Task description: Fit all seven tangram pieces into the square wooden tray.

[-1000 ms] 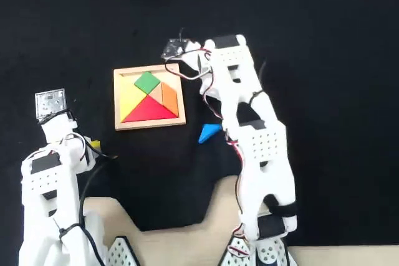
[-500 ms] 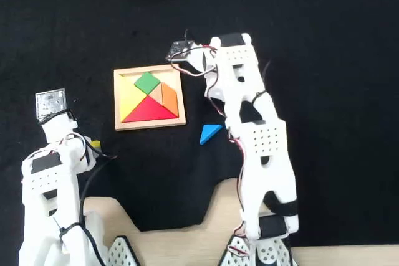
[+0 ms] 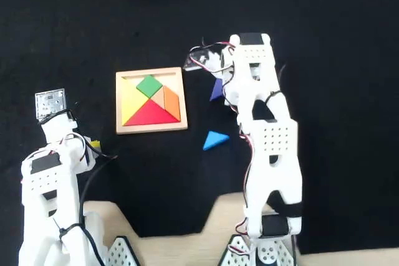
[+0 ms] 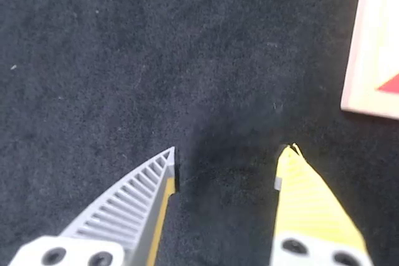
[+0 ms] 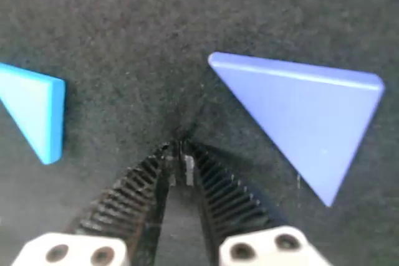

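High view: square wooden tray (image 3: 151, 71) lies on black cloth (image 3: 324, 42), w/ green square (image 3: 149, 85), yellow triangle (image 3: 129, 104), red triangle (image 3: 149, 114), orange piece (image 3: 173, 101) and pale triangle (image 3: 158, 97) inside. The dark blue triangle (image 3: 216, 90) lies outside, right of tray, just beside right arm (image 3: 268, 147). The light blue triangle (image 3: 216, 139) lies on cloth, nearer to arm bases. The left arm (image 3: 50, 172) stands apart, left of tray.

Left wrist view: left gripper (image 4: 227, 154) is wide apart, holds nothing, over bare cloth; tray corner is near.

Right wrist view: right gripper (image 5: 181, 154) is closed, tips together, nothing between. Both blue triangles lie on cloth, one each side, not touching it.
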